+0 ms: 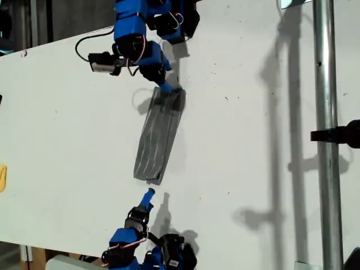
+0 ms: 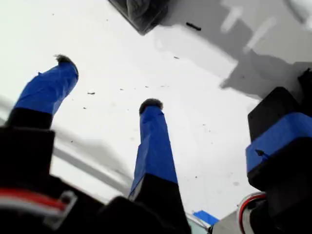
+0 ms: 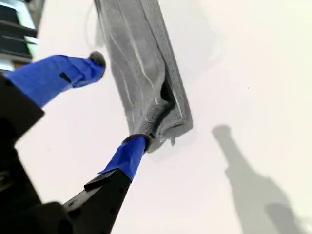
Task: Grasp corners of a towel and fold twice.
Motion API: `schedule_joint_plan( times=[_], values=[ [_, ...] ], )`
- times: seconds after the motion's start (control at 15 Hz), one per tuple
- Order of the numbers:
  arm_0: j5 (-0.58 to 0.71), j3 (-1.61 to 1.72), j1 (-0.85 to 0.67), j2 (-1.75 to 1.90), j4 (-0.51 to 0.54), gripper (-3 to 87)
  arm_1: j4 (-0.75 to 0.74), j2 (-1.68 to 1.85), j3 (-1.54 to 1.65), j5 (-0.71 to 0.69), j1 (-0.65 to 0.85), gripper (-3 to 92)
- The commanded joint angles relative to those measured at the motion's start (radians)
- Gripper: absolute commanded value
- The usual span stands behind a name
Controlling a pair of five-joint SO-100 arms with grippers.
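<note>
Folding looks nearly finished: the towel (image 1: 160, 136) lies as a narrow strip mid-tabletop (image 1: 253, 140). Our second gripper (image 3: 119, 100) gapes at its end (no finger touching); our first gripper (image 2: 107, 85) hangs wide, empty.

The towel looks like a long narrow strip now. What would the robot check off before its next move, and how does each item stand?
1. Towel folded into a narrow strip: ok.
2. Strip lying flat on the table: mostly ok; the end near my second gripper bulges open in layers.
3. My second gripper's jaws open: ok. The fingertips hover near the towel's end, nothing is clamped.
4. My first gripper open and clear of the cloth: ok; the towel's corner lies beyond its jaws.
5. Both arms at opposite ends of the strip: ok.
6. Edges evenly aligned: cannot tell.
</note>
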Motion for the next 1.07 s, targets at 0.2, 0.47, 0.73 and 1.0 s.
schedule_joint_plan(
  times=[0.2, 0.47, 0.73, 1.0],
  values=[
    [-0.325, 0.675, 0.262, 0.805, -0.123, 8.9, -0.201, 0.739, 0.603, 0.422, -0.364, 27.5],
    [-0.324, 1.0, 0.318, 1.071, -0.16, 2.5, -0.215, 0.73, 0.618, 0.491, -0.354, 31.6],
    [-0.302, 1.002, 0.275, 1.069, -0.13, -1.6, -0.322, 0.735, 0.678, 0.291, -0.147, 47.5],
    [-0.308, 1.003, 0.278, 1.069, -0.124, -1.8, -0.509, 0.446, 0.68, 0.089, 0.133, 46.5]
  ],
)
